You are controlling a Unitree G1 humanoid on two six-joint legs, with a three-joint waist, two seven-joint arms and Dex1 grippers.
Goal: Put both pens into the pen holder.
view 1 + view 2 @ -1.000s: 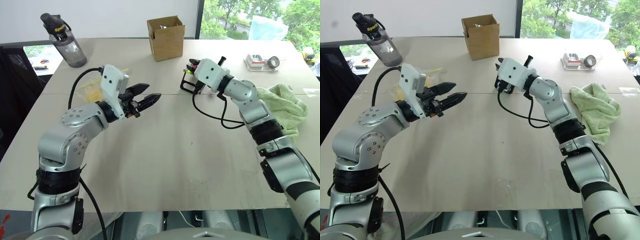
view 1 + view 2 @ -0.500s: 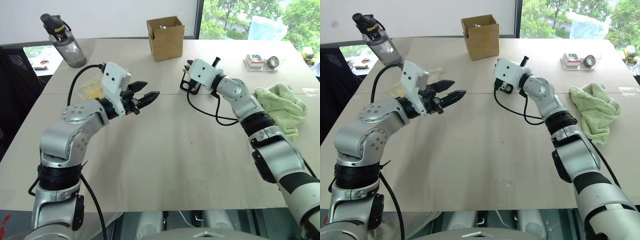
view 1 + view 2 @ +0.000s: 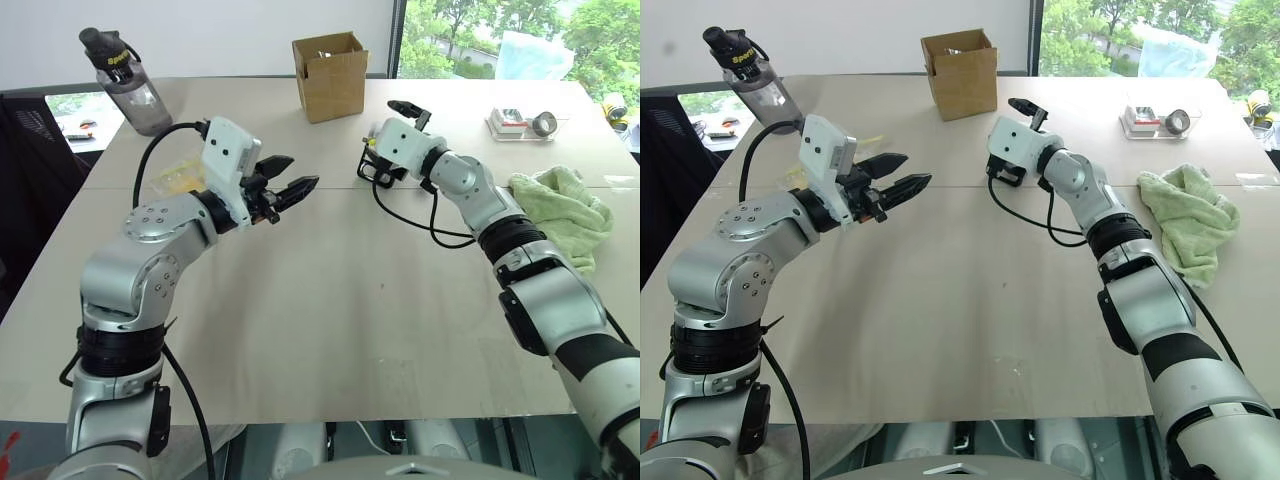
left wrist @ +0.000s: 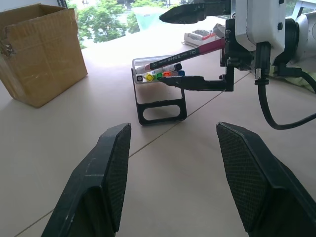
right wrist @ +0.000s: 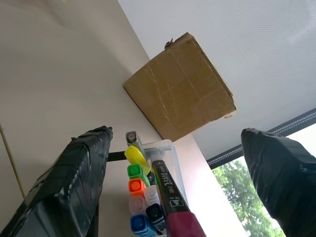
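Pens first: I see the pink-capped pen (image 4: 197,50) lying slanted with its front end resting in the pen holder (image 4: 159,94), its capped end sticking out between my right gripper's (image 4: 183,47) spread fingers, which do not clamp it. I can make out the yellow-capped pen. My pen holder stands on the table (image 3: 330,300) just in front of the cardboard box (image 3: 331,75), with short colourful markers (image 5: 140,195) packed inside. My left gripper (image 3: 290,188) hovers above the table, well apart from the holder, its two fingers parted and nothing between them. A green towel (image 3: 565,215) lies to the right, a water bottle (image 3: 126,82) at far left.
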